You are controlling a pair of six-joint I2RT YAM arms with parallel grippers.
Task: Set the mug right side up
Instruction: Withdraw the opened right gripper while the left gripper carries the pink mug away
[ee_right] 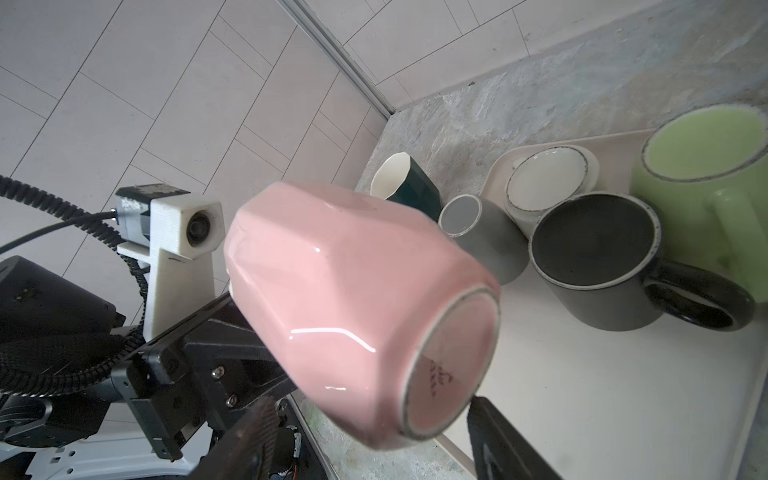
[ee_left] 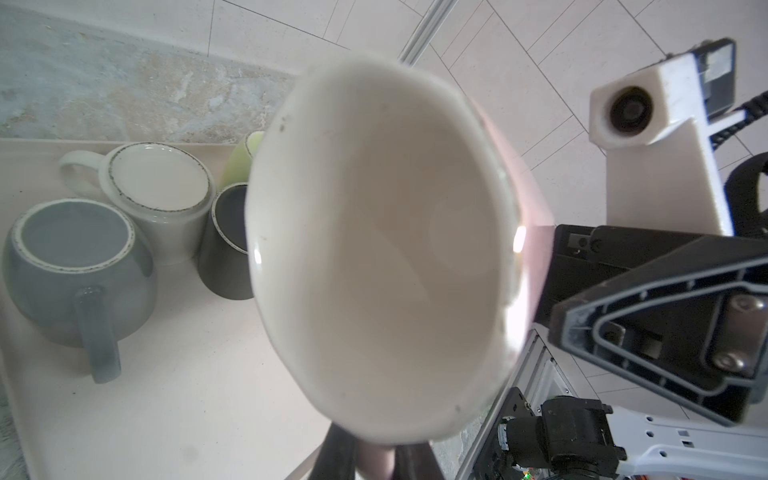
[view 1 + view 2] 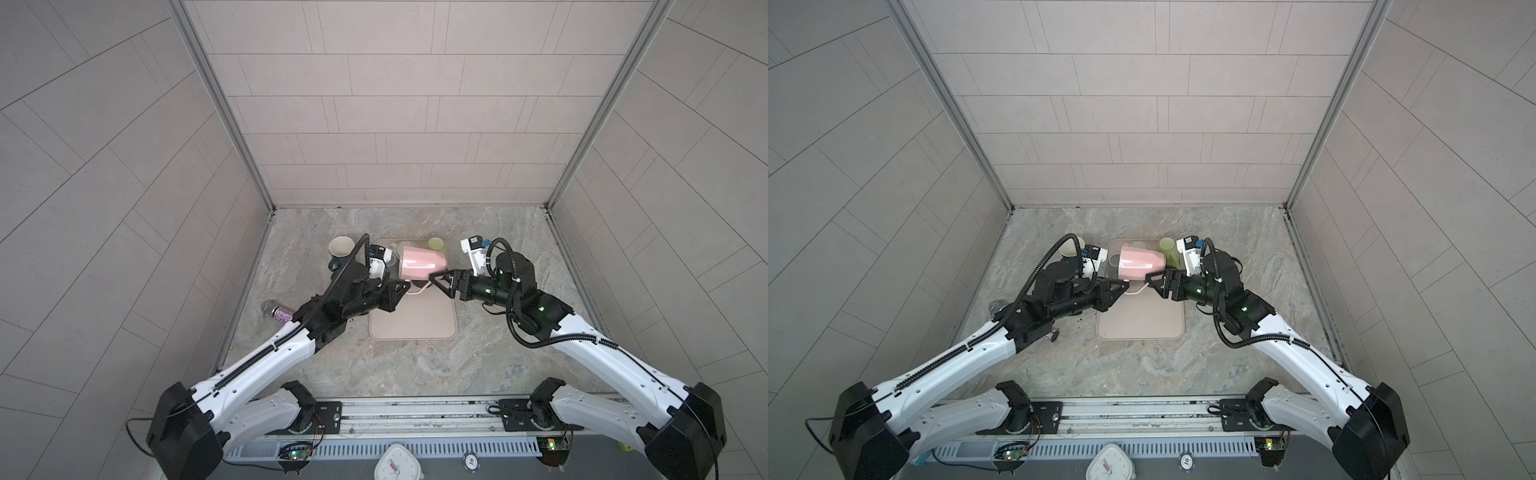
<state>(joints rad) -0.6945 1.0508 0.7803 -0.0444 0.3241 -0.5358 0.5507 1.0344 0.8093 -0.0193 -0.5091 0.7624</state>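
Mug [image 3: 422,262] is held on its side above the far end of the tray [image 3: 411,324], mouth to the left, its handle clamped in the left gripper [image 3: 400,289]. The right gripper [image 3: 439,285] is spread open at the base, gripping nothing. About half the turn is judged done; uprighting and setting down are left.

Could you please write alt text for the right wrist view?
A pink mug hangs sideways, base toward the camera, held by the left gripper. Behind it, four other mugs crowd a beige tray.
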